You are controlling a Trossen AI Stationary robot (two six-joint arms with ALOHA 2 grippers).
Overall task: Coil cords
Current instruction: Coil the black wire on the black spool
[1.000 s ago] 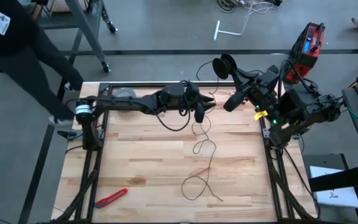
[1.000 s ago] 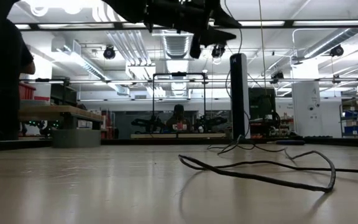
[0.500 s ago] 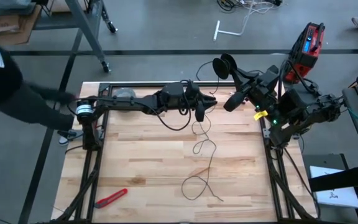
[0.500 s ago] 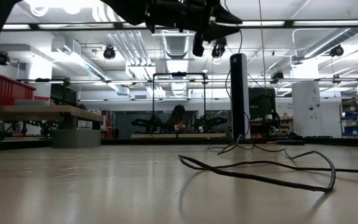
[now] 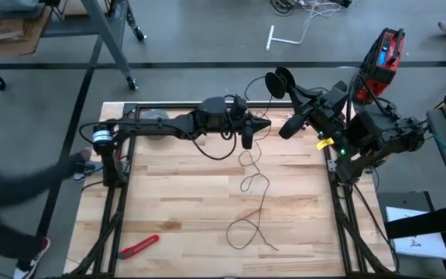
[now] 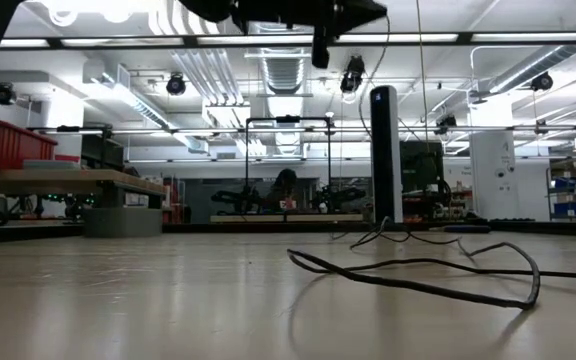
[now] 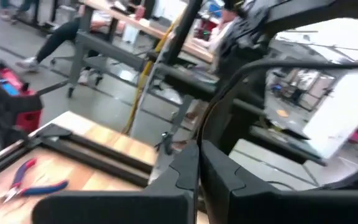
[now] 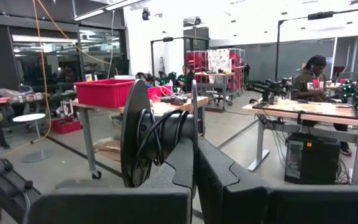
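The thin black cord lies in loose loops on the wooden table and rises to my left gripper, which hovers shut over the far middle. In the low view, the cord's loops rest on the tabletop. My right gripper is raised past the table's far edge, shut on the black round reel. In the right wrist view, the reel has cord wound on its hub. A strand arcs from the reel toward my left gripper. My left gripper's fingers are closed together, level and pointing toward the table's right. The cord runs up to it from the table and hangs slack below it. The gripper body hides where the cord meets the fingers. My right gripper pinches the rim of one reel flange between its two fingers. The fingers come level from the table's right side. The reel is lifted clear, on edge with its axle level.
A grey tape roll lies under my left arm at the far left. A red utility knife lies at the near left corner. A red toolbox stands on the floor beyond the right arm. A person moves beside the table's left edge.
My left gripper has risen a little, closing from open to shut, and the cord below it still hangs slack. The person beside the table's left edge has moved from the far side toward the near side.
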